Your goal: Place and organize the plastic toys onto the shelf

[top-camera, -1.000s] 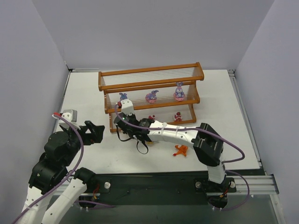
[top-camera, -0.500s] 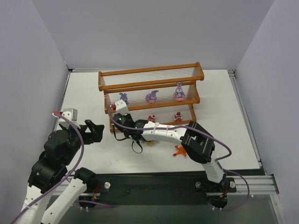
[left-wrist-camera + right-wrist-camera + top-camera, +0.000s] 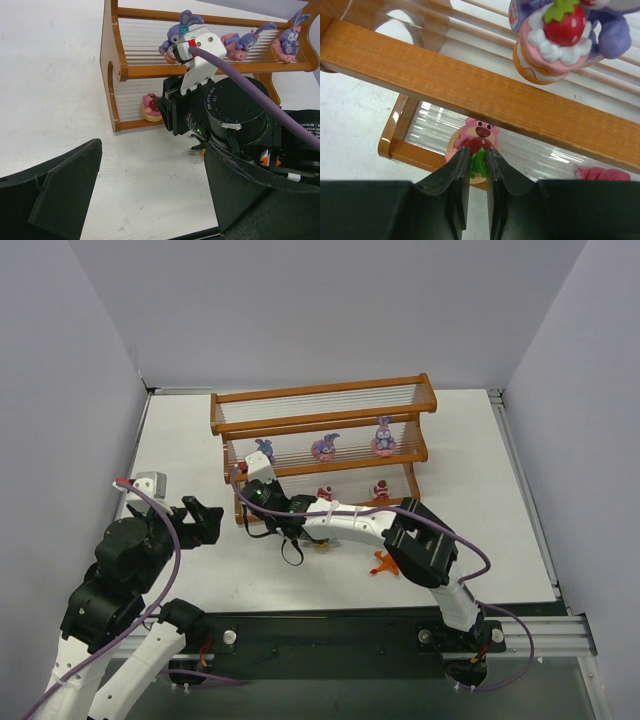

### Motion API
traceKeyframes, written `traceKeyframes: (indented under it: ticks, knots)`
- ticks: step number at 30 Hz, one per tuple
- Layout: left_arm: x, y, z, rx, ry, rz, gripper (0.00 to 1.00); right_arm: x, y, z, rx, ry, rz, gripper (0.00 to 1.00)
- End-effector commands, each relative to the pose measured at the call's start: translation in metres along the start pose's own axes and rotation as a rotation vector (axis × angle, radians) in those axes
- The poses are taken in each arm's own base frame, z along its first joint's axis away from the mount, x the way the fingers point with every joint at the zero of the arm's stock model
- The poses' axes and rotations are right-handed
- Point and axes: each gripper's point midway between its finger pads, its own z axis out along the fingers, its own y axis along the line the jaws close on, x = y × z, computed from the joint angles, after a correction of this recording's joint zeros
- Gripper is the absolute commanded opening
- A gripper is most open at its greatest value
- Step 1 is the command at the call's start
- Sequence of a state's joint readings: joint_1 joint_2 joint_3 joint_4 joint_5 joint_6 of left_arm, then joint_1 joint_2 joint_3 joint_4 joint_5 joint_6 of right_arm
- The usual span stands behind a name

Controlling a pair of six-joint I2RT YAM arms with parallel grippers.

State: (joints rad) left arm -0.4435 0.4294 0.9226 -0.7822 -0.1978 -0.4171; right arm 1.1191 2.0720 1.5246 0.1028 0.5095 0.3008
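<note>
Pinching the leafy top of a pink bear toy (image 3: 479, 132), the right gripper (image 3: 477, 155) has its fingers narrow, one on each side of the toy's green sprig. That toy sits at the left end of the bottom tier of the shelf (image 3: 445, 80), just under the orange-brown rail. On the middle tier above stands a purple long-eared toy (image 3: 615, 37) with a strawberry cake, and two more purple toys (image 3: 325, 446) stand further right on that tier. Two small pink-red toys (image 3: 381, 489) rest further along the bottom tier. An orange toy (image 3: 383, 561) lies on the table (image 3: 180, 440) in front of the shelf, beside the right arm. The left gripper (image 3: 152, 145) hangs wide, nothing between its fingers, left of the shelf.
</note>
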Motion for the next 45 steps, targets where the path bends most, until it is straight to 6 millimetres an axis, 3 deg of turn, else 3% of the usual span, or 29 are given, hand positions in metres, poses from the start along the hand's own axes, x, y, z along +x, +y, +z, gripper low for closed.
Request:
traceKeyframes:
  ticks: [1, 10, 19, 24, 29, 37, 44, 45]
  knots:
    - [-0.015, -0.006, -0.002, 0.015, -0.038, -0.006, 0.93, -0.012, -0.004, 0.008, 0.025, -0.06, 0.002, 0.0]
    - [-0.017, -0.006, -0.002, 0.014, -0.039, -0.002, 0.93, -0.001, -0.006, 0.015, 0.029, -0.053, -0.016, 0.01]
    - [-0.015, -0.006, -0.001, 0.014, -0.035, -0.002, 0.93, 0.015, -0.009, 0.011, 0.024, -0.041, -0.027, 0.14]
    - [-0.014, -0.006, -0.001, 0.017, -0.036, -0.003, 0.93, 0.018, -0.008, 0.01, 0.027, -0.041, -0.027, 0.24]
    - [-0.014, -0.006, -0.001, 0.018, -0.037, -0.001, 0.93, 0.013, -0.007, 0.004, 0.022, -0.051, -0.02, 0.45]
    - [-0.017, -0.007, -0.003, 0.023, -0.048, -0.007, 0.93, 0.002, -0.013, -0.015, 0.016, -0.079, 0.034, 0.65]
    - [-0.019, -0.008, -0.004, 0.027, -0.058, -0.007, 0.93, -0.018, -0.021, -0.048, 0.008, -0.121, 0.091, 0.71]
    - [-0.021, -0.008, -0.004, 0.028, -0.064, -0.009, 0.93, -0.012, -0.025, -0.053, 0.016, -0.098, 0.086, 0.72]
